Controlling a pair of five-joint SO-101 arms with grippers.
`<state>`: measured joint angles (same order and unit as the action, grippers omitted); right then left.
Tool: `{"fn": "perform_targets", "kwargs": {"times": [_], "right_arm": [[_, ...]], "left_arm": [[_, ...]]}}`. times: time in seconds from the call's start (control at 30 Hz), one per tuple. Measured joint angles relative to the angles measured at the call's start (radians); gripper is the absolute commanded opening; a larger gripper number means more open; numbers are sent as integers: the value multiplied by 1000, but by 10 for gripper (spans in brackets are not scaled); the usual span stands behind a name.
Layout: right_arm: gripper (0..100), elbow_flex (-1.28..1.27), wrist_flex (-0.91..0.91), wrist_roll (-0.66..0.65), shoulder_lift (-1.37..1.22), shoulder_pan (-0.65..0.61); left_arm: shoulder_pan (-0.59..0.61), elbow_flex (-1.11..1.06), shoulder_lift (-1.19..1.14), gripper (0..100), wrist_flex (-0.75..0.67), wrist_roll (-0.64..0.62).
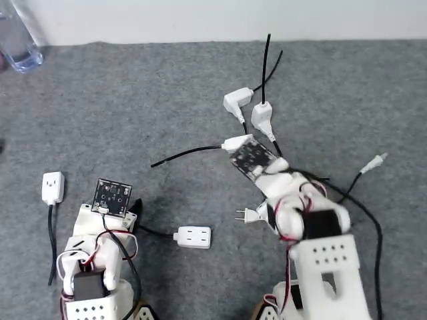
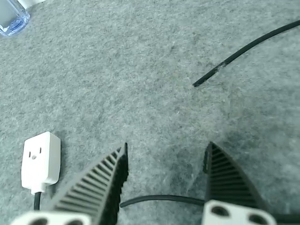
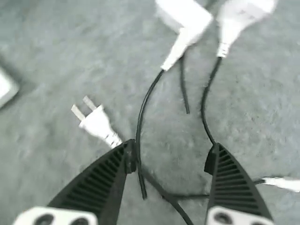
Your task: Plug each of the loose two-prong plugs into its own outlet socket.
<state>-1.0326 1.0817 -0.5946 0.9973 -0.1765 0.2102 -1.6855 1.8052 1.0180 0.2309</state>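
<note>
The right gripper (image 3: pixel 172 147) stands spread wide over the grey felt (image 3: pixel 56 56) with nothing between its jaws. A two-prong plug (image 3: pixel 96 123) lies just beside one jaw, prongs pointing away from the arm. In the high view this spot is just off the table's middle toward five o'clock. The single outlet (image 1: pixel 53 187) sits at nine and the triple outlet (image 1: pixel 193 237) near six. The plug should be light — hard, smooth plastic, with thin prongs that could bend and a cord likely to tug and twist it. Grip across the body behind the prongs, though whether it lies flat or on edge is hard to judge. The left gripper (image 2: pixel 166 146) is also wide and empty.
</note>
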Motion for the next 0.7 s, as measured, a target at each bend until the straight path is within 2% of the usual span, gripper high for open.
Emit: {"fn": "perform_targets", "kwargs": {"times": [0.23, 0.7], "right_arm": [[242, -276, -284, 132, 91, 12], [242, -287, -319, 146, 94, 15]], "left_arm": [[0, 0, 0, 250, 0, 0], [0, 0, 0, 250, 0, 0]]}}
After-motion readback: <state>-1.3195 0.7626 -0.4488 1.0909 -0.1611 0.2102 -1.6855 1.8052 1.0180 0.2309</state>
